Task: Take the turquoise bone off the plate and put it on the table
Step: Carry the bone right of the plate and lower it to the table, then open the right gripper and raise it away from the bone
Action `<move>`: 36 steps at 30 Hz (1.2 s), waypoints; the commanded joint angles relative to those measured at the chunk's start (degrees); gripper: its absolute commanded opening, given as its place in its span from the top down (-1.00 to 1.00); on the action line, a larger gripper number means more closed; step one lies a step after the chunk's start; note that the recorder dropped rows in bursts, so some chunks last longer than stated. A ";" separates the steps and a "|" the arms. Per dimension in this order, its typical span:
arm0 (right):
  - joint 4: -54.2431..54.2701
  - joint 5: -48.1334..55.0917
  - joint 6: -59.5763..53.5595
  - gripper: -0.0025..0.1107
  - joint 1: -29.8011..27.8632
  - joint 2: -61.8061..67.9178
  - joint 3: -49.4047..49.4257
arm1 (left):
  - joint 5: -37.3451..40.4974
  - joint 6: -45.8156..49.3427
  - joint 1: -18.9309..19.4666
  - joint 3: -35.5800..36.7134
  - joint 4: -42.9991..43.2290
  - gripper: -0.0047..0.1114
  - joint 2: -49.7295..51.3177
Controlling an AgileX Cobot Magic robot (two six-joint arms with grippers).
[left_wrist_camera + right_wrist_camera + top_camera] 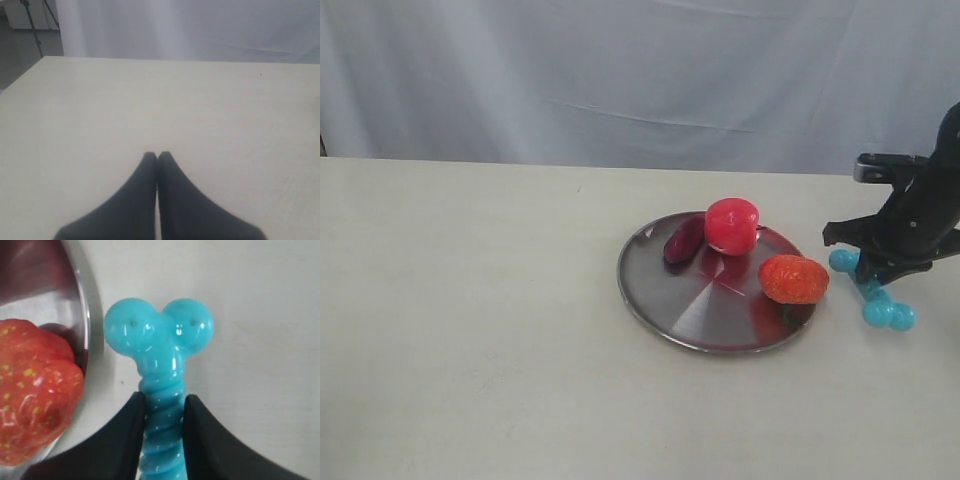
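Left hand (157,156): both dark fingers pressed together tip to tip, holding nothing, poised over bare tabletop (150,100). It does not show in the exterior view.

Turquoise bone (885,313): off the plate, lying over the tabletop (470,320) just beside the plate's right rim. One knobbed end points toward the camera, the other away. In the right wrist view the bone (165,340) has a double-knob end close to the plate rim (82,315) but apart from it. Contact with the tabletop (260,340) cannot be confirmed.

Right hand (873,280): clamped on the bone. The wrist view shows this hand (164,400) with a black finger against each side of the ribbed shaft.

Plate (700,310): round, shiny metal, right of centre. An orange-red strawberry toy (793,278) sits on its right edge, nearest the bone; the same strawberry toy (35,385) overhangs the rim in the wrist view.

Far side of plate: a red apple-like fruit (732,225), with a dark purple oblong item (683,240) touching it on the left.

Beyond the tabletop: a pale grey curtain (620,70).
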 commanded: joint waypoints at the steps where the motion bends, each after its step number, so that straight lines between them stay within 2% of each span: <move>1: -0.75 -0.98 -0.07 0.96 -0.12 1.86 -0.10 | -0.31 -0.24 -0.44 0.15 -0.08 0.92 -0.07; 19: -0.51 -1.60 -1.09 0.95 -0.12 2.84 -0.10 | -0.31 -0.24 -0.44 0.15 -0.08 0.92 -0.07; 20: -0.51 -1.48 -1.09 0.90 -0.12 2.84 -0.10 | -0.31 -0.24 -0.44 0.15 -0.08 0.92 -0.07; 21: -0.51 -1.38 -1.23 0.68 -0.12 2.84 -0.10 | -0.31 -0.24 -0.44 0.15 -0.08 0.92 -0.07; 22: -0.51 -1.24 -1.36 0.56 -0.12 2.84 -0.10 | -0.31 -0.24 -0.44 0.15 -0.08 0.92 -0.07; 23: -0.08 -0.99 -1.36 0.25 -0.12 2.84 -0.10 | -0.31 -0.24 -0.44 0.15 -0.08 0.92 -0.07; 24: 0.28 -0.76 -1.36 0.08 -0.12 2.84 -0.10 | -0.31 -0.24 -0.44 0.15 -0.08 0.92 -0.07; 26: 1.41 -0.05 -1.12 0.01 -0.12 2.61 -0.10 | -0.31 -0.24 -0.44 0.15 -0.08 0.92 -0.07; 29: 2.93 1.84 -1.12 0.13 -0.12 -1.71 -0.10 | -0.31 -0.24 -0.44 0.15 -0.08 0.92 -0.07; 32: 2.79 2.54 -1.52 0.54 -0.12 -11.84 -0.10 | -0.31 -0.24 -0.44 0.15 -0.08 0.92 -0.07; 36: 2.90 2.20 -5.06 0.96 -0.12 -22.75 -0.10 | -0.31 -0.24 -0.44 0.15 -0.08 0.92 -0.07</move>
